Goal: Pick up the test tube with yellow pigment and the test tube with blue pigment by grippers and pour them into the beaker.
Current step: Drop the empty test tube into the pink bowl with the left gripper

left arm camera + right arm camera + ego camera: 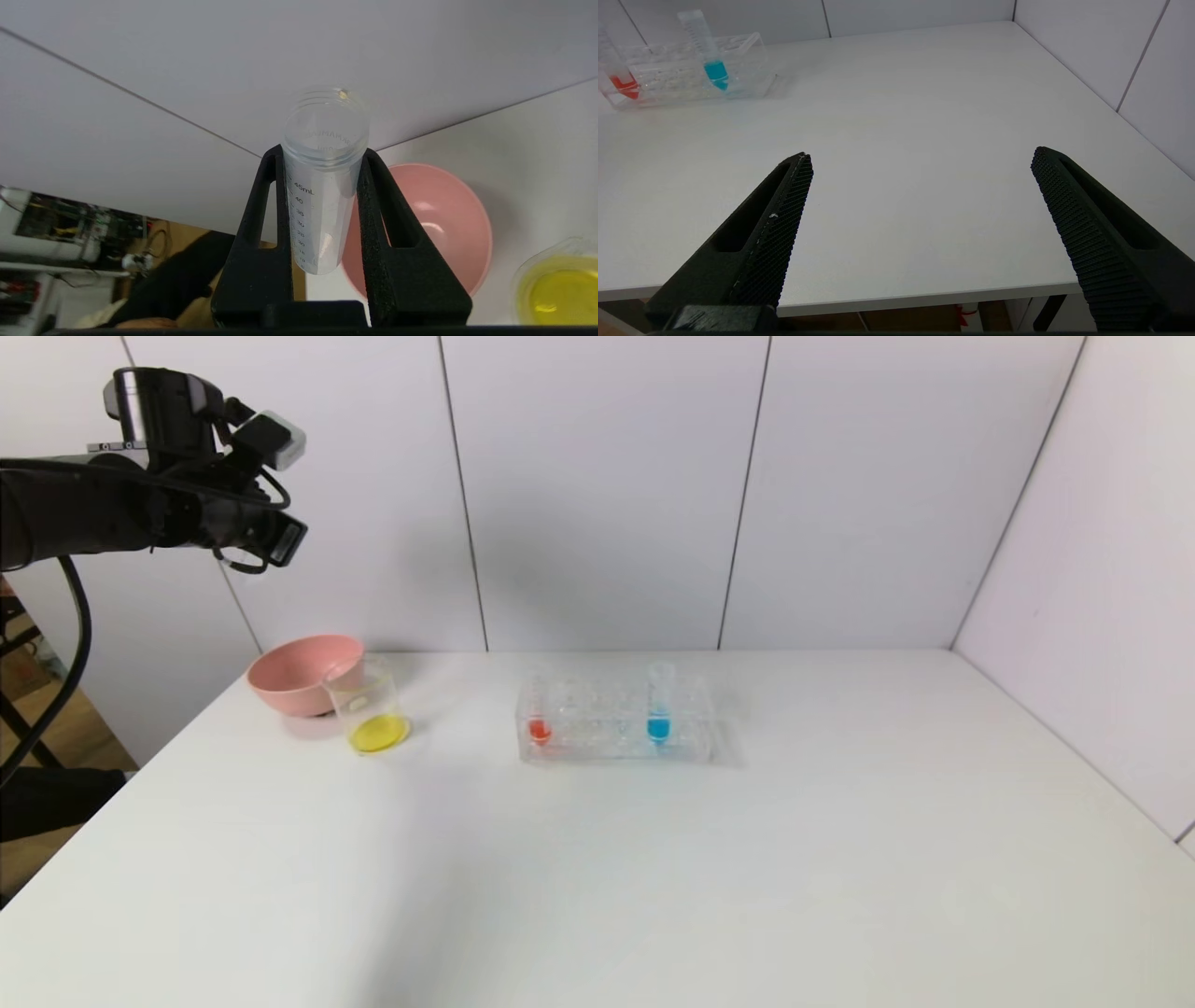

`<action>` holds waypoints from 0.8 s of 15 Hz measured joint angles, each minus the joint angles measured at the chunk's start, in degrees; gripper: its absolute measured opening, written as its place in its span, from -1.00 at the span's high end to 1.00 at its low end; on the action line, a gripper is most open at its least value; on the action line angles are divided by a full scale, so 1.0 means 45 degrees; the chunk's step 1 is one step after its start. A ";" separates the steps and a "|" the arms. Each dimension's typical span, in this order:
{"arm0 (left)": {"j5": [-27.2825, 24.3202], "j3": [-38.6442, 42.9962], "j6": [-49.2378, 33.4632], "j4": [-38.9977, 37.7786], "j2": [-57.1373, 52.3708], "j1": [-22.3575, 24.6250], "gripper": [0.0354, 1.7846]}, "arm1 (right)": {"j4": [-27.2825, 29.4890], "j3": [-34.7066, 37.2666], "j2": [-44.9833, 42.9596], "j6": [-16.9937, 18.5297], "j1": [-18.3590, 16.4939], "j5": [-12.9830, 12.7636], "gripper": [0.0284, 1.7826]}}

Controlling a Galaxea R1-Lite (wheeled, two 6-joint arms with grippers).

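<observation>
Yellow liquid already in beaker (pixel 367 707) — emptied yellow test tube (pixel 322 182) clamped in left gripper (pixel 322 161), raised beside pink bowl (pixel 301 672). Blue test tube (pixel 659 705) upright in rack (pixel 691 733). Next — left gripper, emptied tube in its fingers, to pink bowl.

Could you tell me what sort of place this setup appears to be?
Probably a lab-style test bench: a white table boxed in by white panels, a clear tube rack holding coloured-liquid tubes, and a beaker of yellow liquid beside a pink bowl.

Black left arm (pixel 84 518) with looping cables, a small white box (pixel 278 439), and ribbed black fingers (pixel 777 233).
</observation>
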 joint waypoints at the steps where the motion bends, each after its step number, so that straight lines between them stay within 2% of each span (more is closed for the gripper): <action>1: 0.0024 0.0022 -0.1262 -0.0062 0.0051 0.0079 0.55 | 0.0000 0.0000 0.0000 0.0000 0.0000 0.0000 -0.92; 5: 0.0049 0.0620 -0.5006 -0.0125 0.0192 0.0287 0.55 | 0.0000 0.0000 0.0000 0.0000 0.0005 0.0000 -0.92; 8: 0.0030 0.1753 -0.5887 -0.0932 0.0209 0.0374 0.55 | 0.0000 0.0000 0.0003 0.0000 0.0005 0.0000 -0.92; 12: 0.0268 0.3752 -0.5944 -0.4091 0.0228 0.0539 0.55 | 0.0000 0.0000 0.0000 0.0000 0.0005 0.0000 -0.92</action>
